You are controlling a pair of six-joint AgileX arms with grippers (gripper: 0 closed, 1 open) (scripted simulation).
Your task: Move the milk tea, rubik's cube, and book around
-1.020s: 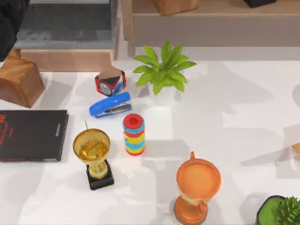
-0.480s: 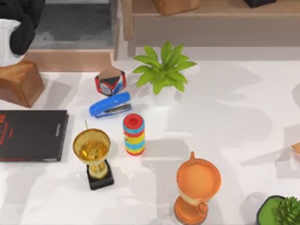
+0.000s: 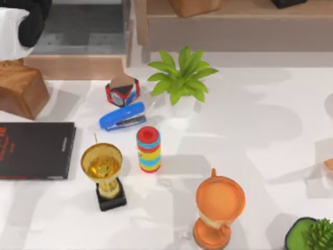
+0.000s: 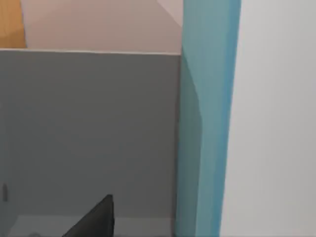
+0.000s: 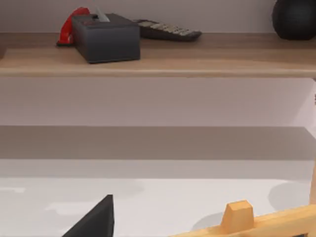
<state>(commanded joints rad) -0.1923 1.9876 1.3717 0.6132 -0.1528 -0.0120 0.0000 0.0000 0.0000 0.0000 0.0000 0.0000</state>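
One thick book (image 4: 205, 123), light-blue cover standing as an upright band close before the left wrist camera, with a plain white face along one side of it. Behind it, a grey panel (image 4: 89, 133) under a pale pink wall. Dark wedge of the left gripper (image 4: 96, 219) low in the same view, apart from the blue cover; grip state: cannot tell.

Seen from above: left arm (image 3: 28, 21), black and white, at the far left corner of the scene, over a grey recess (image 3: 78, 26) and just behind a wooden block (image 3: 21, 88).

On the white counter (image 3: 260, 130), left half: thin black book with red marks (image 3: 35, 150) lying flat at the left edge; gold trophy (image 3: 104, 174) on a black base just beside it; stack of coloured rings (image 3: 149, 149) upright near the trophy; blue stapler (image 3: 123, 117) and a red-blue-black faceted block (image 3: 122, 91) farther back; leafy potted plant (image 3: 180, 78) beside the block.

Near edge: orange trophy cup (image 3: 219, 208); second green plant (image 3: 312, 234) at the right corner.

Right wrist view: right gripper (image 5: 96, 219) low over the counter, grip state cannot tell; wooden shelf (image 5: 197, 61) ahead, bearing a dark box (image 5: 105, 37), a calculator (image 5: 168, 29) and a black ball (image 5: 295, 17); pale wooden piece (image 5: 247, 222) close by.
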